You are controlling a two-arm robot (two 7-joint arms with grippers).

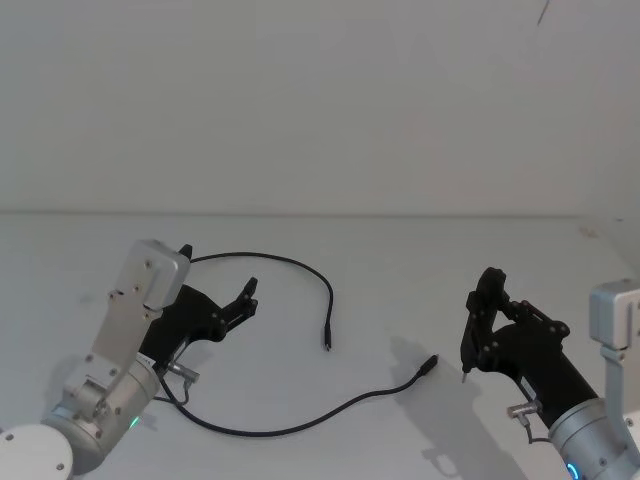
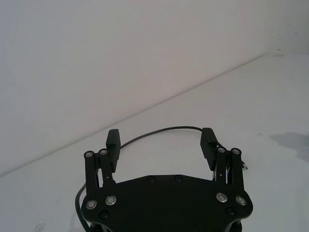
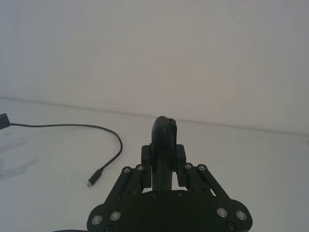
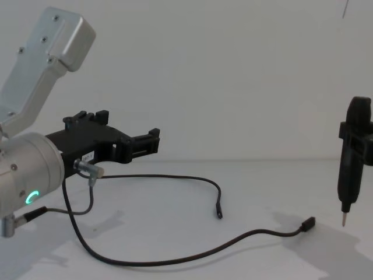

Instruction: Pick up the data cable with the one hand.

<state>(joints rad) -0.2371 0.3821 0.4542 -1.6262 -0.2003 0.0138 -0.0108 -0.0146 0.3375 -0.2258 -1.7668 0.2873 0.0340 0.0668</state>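
Note:
The data cable point(image 1: 350, 405) lies on the white table in a long loop, one plug point(image 1: 326, 342) at the middle and the other point(image 1: 429, 363) to its right. My left gripper point(image 1: 220, 275), the one hand with the green ring on its silver wrist, hovers open above the cable's left stretch with nothing between its fingers. In the left wrist view the cable point(image 2: 164, 129) arcs just beyond the open gripper point(image 2: 161, 140). The chest view shows this gripper point(image 4: 125, 131) above the cable point(image 4: 175, 176). My right gripper point(image 1: 487, 300) stands at the right, shut on a dark pen-like tool point(image 3: 164, 140).
A short grey wire with silver plugs point(image 4: 87, 170) hangs from the left arm near its wrist. The pen-like tool's tip point(image 4: 342, 220) points down close to the cable's right plug point(image 4: 308, 223). A pale wall rises behind the table.

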